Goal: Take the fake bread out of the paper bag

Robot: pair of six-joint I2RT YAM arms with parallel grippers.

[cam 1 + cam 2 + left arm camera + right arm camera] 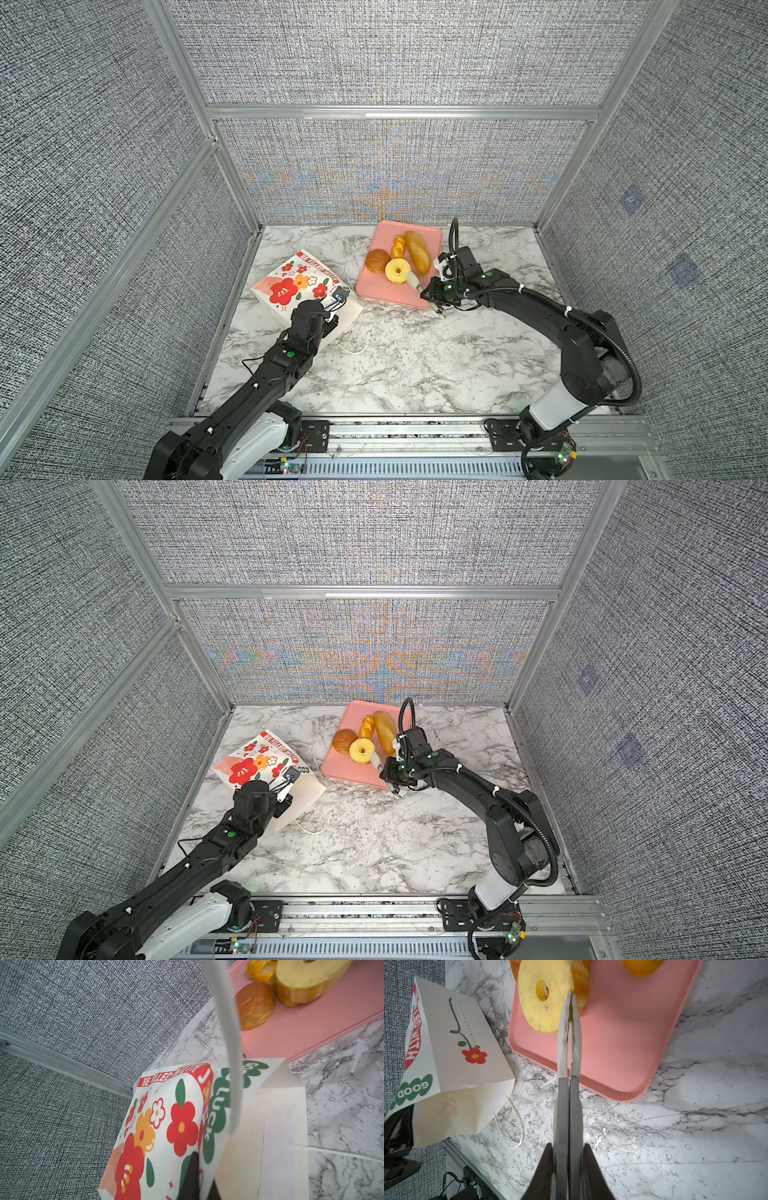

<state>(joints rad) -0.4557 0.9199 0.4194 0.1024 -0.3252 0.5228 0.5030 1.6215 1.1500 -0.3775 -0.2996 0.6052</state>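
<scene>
While the left gripper (226, 1053), jaws pressed together, pinches a wall of the paper bag (291, 286) tipped on its side, I judge the step to be set-down. Four pieces of fake bread (417, 252) sit on the pink tray (623, 1047), and the right gripper (571, 996) pinches the ring cake (542, 1001) by its rim with tongs. Next I part those jaws and return to the bag, whose contents are hidden. Legible: "BE FILLED WITH J" on the red banner (172, 1076), and "GOOD LUCK".

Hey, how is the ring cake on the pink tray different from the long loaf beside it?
The ring cake is round with a centre hole and fluted sides; the loaf is long and smooth. The ring cake is pale yellow, the loaf golden brown. The right pincer's tongs are shut on the ring cake's rim, while the loaf lies free. Both are on the tray.
</scene>
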